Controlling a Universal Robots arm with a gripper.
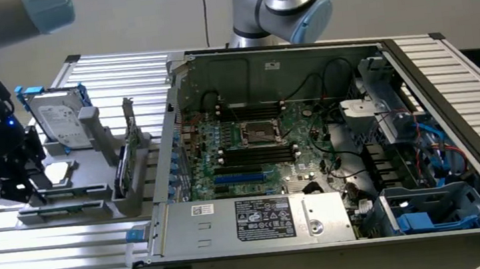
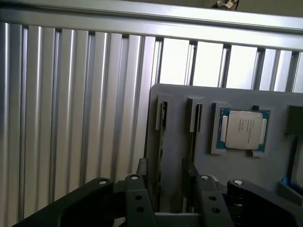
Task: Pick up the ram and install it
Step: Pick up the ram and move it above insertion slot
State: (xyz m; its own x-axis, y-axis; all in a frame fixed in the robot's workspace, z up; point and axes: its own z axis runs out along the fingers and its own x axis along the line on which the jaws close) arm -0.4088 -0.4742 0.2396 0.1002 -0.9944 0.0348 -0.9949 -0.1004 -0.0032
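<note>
In the wrist view the ram [image 2: 161, 146] shows edge-on as a thin dark strip standing in a slot of the grey holder [image 2: 236, 165]. My gripper [image 2: 164, 168] is open, with one black finger [image 2: 142, 169] on each side of that strip and a gap left to both. A second narrow slot [image 2: 195, 120] lies right beside it. In the exterior view the gripper [image 1: 15, 190] hangs low over the front corner of the holder [image 1: 69, 212], at the exterior view's left, well away from the motherboard's black slots [image 1: 258, 152].
A square silver processor [image 2: 243, 128] sits in the holder beyond the slots. The hard drive with blue rails [image 1: 58, 120] stands upright at the holder's back. The open computer case [image 1: 313, 147] takes up the middle, with its power supply [image 1: 249, 222] in front. Ribbed aluminium table [image 1: 48, 262] lies underneath.
</note>
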